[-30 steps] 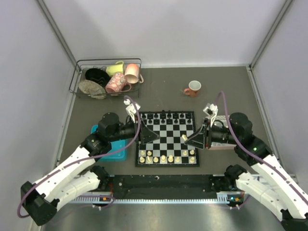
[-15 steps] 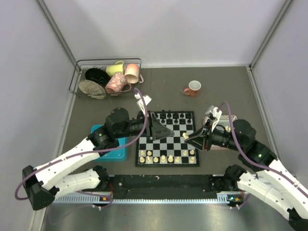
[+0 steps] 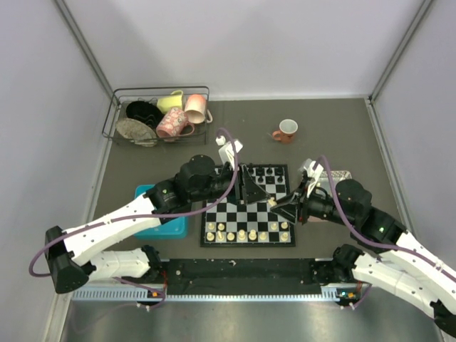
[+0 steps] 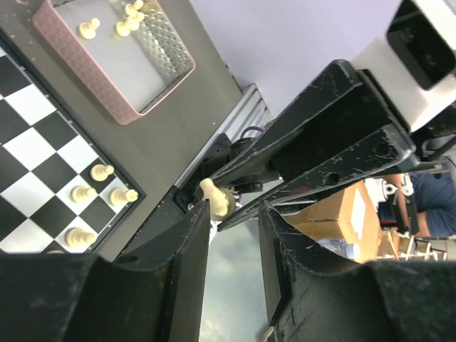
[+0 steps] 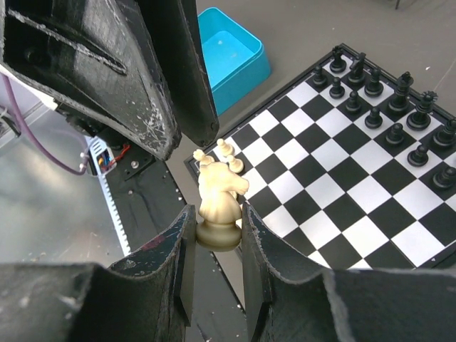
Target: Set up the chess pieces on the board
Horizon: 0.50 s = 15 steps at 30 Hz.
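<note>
Right wrist view is showing the right gripper pinching a cream knight by its base, one finger pressing on each side. The knight is tipped on its side in that grip, lifted clear of the board. From above, it is hanging over the right half of the board, about midway between the near and far rows.

The left gripper is reaching in over the middle of the board and facing the right one at close range. Its fingers are standing apart with nothing between them, and the knight is showing through the gap in the left wrist view.

Cream pieces are lining the two near rows of the board, with some squares unfilled. Black pieces are filling the far rows. A pink tray is lying just beside the right edge of the board, holding several more cream figures. A blue tray is sitting to the left of the board, partly under the left arm. A wire basket of mugs and a red mug are standing well apart from the board, toward the far side of the table.
</note>
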{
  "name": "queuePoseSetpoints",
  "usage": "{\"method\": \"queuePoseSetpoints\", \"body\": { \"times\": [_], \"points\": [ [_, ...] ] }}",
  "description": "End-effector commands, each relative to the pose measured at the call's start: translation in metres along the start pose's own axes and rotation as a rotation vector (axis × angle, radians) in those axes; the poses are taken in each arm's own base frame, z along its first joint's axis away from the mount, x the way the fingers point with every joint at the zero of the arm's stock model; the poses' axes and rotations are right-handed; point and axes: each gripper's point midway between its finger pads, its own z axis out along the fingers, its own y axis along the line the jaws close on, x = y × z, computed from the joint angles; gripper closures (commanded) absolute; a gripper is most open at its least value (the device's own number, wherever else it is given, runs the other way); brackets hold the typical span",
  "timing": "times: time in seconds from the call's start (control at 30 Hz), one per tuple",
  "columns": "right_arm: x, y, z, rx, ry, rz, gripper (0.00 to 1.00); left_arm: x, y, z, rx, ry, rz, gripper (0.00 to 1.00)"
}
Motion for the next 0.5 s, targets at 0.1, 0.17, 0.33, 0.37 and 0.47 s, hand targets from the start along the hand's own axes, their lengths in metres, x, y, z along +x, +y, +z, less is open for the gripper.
{"method": "queuePoseSetpoints", "body": {
  "times": [0.1,0.17,0.33,0.37,0.47],
  "points": [
    [-0.021,0.006,-0.002,-0.005,-0.062,-0.037,0.99,-0.007,-0.004,0.003,-0.042,-0.024,0.045,0.62],
    [-0.022,0.006,-0.002,-0.004,-0.065,-0.036,0.99,-0.006,-0.003,0.004,-0.043,-0.021,0.046,0.62],
    [-0.022,0.007,-0.001,-0.009,-0.065,-0.034,0.99,-0.004,0.000,0.010,-0.050,-0.005,0.046,0.62],
    [-0.021,0.008,-0.001,-0.012,-0.064,-0.033,0.99,-0.004,-0.001,0.011,-0.048,-0.007,0.047,0.62],
    [-0.021,0.009,-0.002,-0.016,-0.066,-0.033,0.99,-0.005,-0.001,0.014,-0.045,-0.004,0.045,0.62]
  ]
}}
